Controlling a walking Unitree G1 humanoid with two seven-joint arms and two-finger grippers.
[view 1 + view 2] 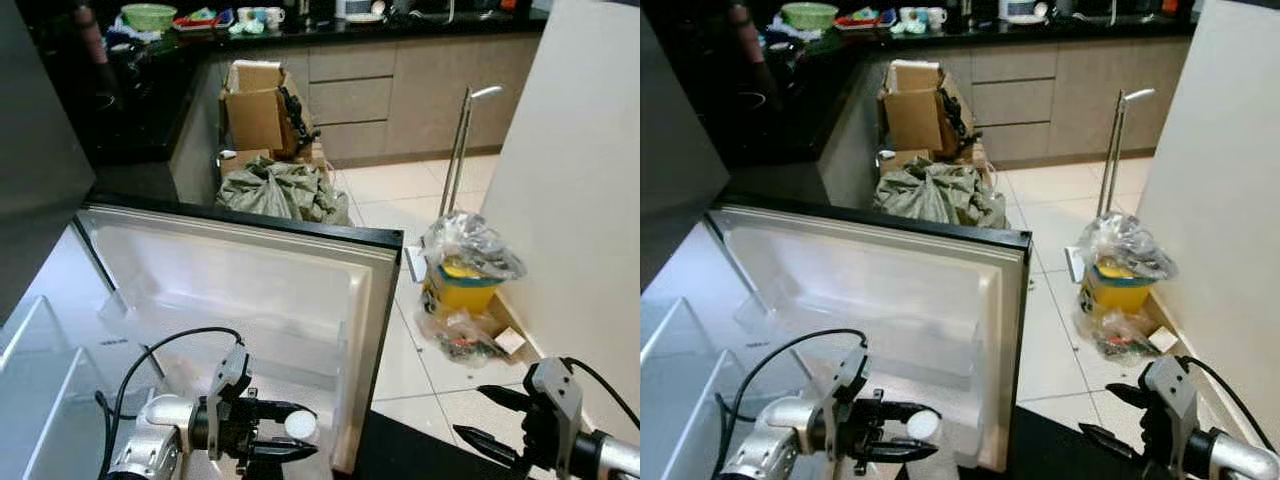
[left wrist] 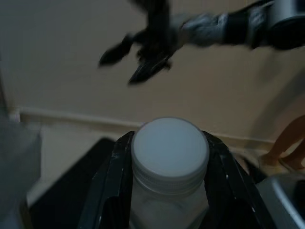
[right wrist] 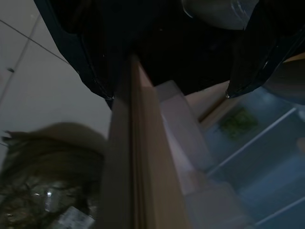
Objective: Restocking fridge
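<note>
- Left eye view looks down on an open fridge door [image 1: 300, 290] swung out toward the kitchen, its white inner liner and a clear door shelf [image 1: 240, 335] facing up at the camera.
- Low in front of that door, the left gripper [image 1: 290, 432] holds a clear jar with a white screw lid [image 1: 300, 424]; the jar lies roughly upright, lid facing up.
- Left wrist view confirms the hold: both black fingers [image 2: 110, 181] are clamped against the jar's neck just under the lid [image 2: 169, 149].
- Right gripper [image 1: 487, 415] hangs off to the right over the tiled floor [image 1: 420, 200], beside the beige wall [image 1: 580, 200]; its two fingers stand apart with nothing between them.
- Fridge interior shelves [image 1: 40, 370] of clear plastic sit at the far left.
- Beyond the door lie a crumpled green-grey bag [image 1: 280, 190] and an open cardboard box [image 1: 258, 105] against the cabinets.
- By the wall stands a yellow bin [image 1: 462, 285] topped with clear plastic wrap, with a dustpan handle [image 1: 458, 150] upright behind it.
- Dark kitchen counter [image 1: 330, 30] at the back carries a green bowl [image 1: 148, 15] and cups.
</note>
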